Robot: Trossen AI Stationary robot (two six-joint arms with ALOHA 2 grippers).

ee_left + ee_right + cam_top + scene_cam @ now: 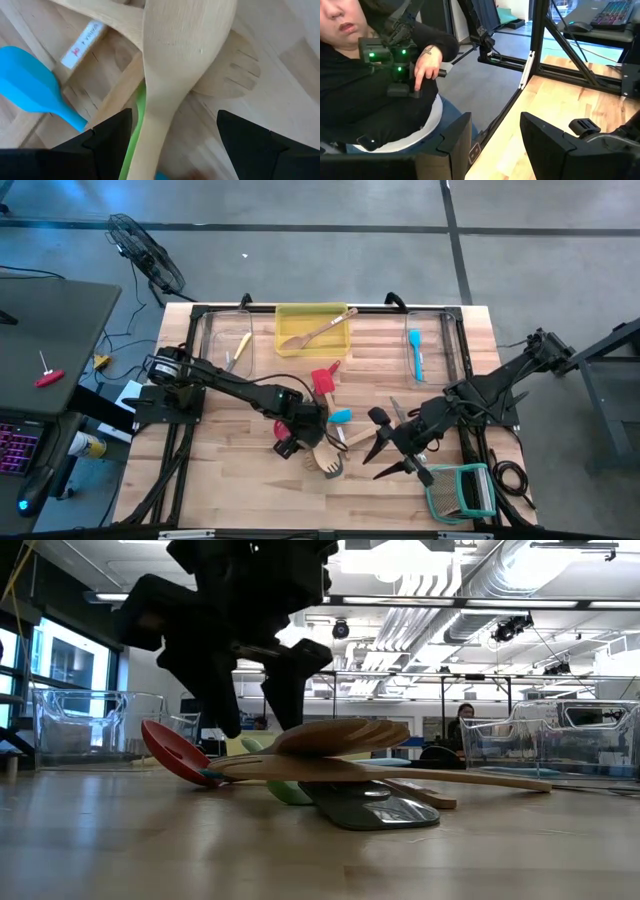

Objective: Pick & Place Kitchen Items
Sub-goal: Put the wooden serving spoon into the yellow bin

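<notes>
A yellow tray (pixel 286 315) sits between two clear bins (pixel 213 330), with a teal-framed rack (pixel 447 502) near the table's corner.

Open fingers (pixel 107 140) straddle a wooden spoon (pixel 172 75).

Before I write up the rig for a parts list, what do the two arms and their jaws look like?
Both arms are dark, nearly black, built of slim jointed links. The left gripper has a red utensil beside it. The right gripper ends in two long, tapered black fingers. Up close, the fingers are matte black, flat-faced and angular. Dark cables loop near the right arm's base.
</notes>
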